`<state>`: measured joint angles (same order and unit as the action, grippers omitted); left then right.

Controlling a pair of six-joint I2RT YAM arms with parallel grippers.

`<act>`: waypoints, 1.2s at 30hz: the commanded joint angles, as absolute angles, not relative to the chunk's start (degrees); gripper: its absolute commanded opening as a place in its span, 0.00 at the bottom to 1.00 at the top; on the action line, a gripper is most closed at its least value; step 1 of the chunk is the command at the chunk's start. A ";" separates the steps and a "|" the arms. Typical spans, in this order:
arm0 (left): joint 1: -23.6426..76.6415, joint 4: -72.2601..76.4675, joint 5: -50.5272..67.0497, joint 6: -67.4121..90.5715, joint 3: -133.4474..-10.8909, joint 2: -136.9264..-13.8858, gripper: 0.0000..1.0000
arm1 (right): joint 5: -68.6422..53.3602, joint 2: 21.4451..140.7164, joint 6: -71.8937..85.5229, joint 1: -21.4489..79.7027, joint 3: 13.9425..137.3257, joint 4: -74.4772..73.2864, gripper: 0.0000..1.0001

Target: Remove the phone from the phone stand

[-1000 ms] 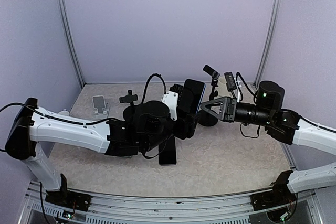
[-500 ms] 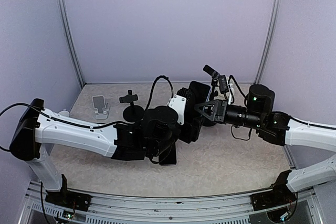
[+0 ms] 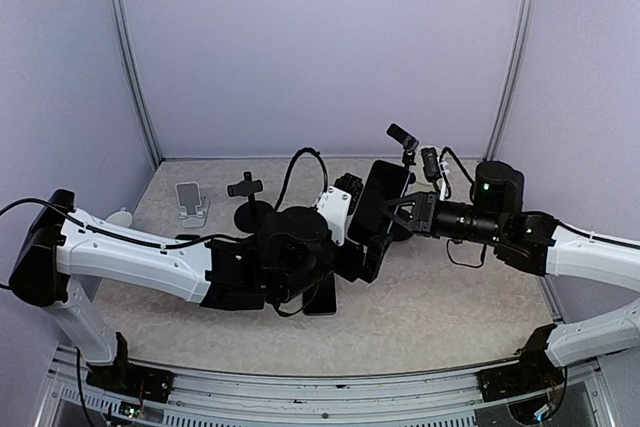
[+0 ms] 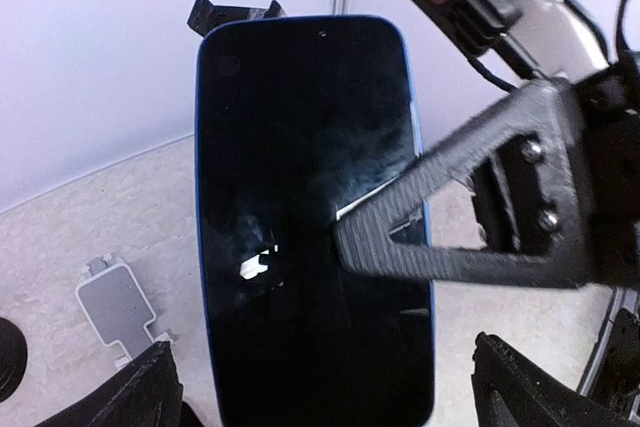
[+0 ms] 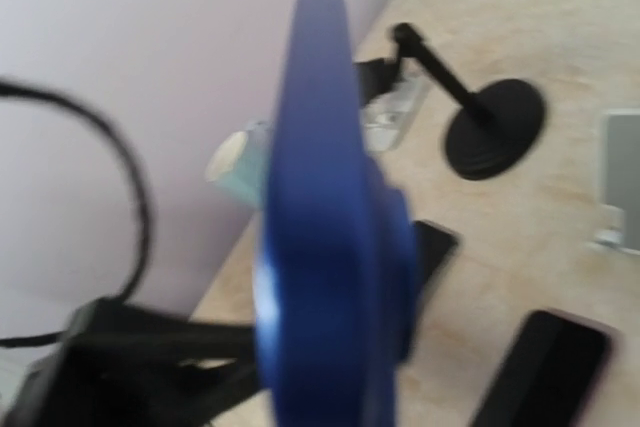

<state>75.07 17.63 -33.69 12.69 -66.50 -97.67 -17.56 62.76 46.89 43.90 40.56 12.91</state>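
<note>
Phone: the phone (image 3: 385, 195), blue-cased with a dark screen, is up off the table (image 3: 450, 297), over its back half and right of the middle. It stands on end with a slight lean. In the right wrist view the phone (image 5: 320, 197) is edge-on and blurred.

Stand: the phone stand (image 3: 403, 137), black, is just behind and to the right of the phone, toward the back right corner. Its clamp head rises above the phone's top edge. Whether the two touch, I cannot tell.

Right claw: the right gripper (image 3: 393, 212) reaches in from the right edge. One finger (image 4: 450, 217) lies across the screen and the other is hidden behind the phone. It is clamped on the phone.

Left claw: the left gripper (image 3: 365, 252) sits below the phone. Its fingers (image 4: 150, 387) flank the phone's lower end, with a gap showing on one side. The phone's bottom is cut off, but the gripper is open and not holding it.

Further out: a second stand (image 3: 250, 209), black with a round base, is toward the back left. A white stand (image 3: 190, 200) is nearer the back left corner. A black slab (image 3: 322, 297) lies flat near the middle, partly under the left arm.
</note>
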 commanded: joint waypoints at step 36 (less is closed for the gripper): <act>62.47 18.05 -14.48 18.43 -47.35 -74.98 0.99 | -54.58 92.83 21.94 18.05 45.33 -11.62 0.00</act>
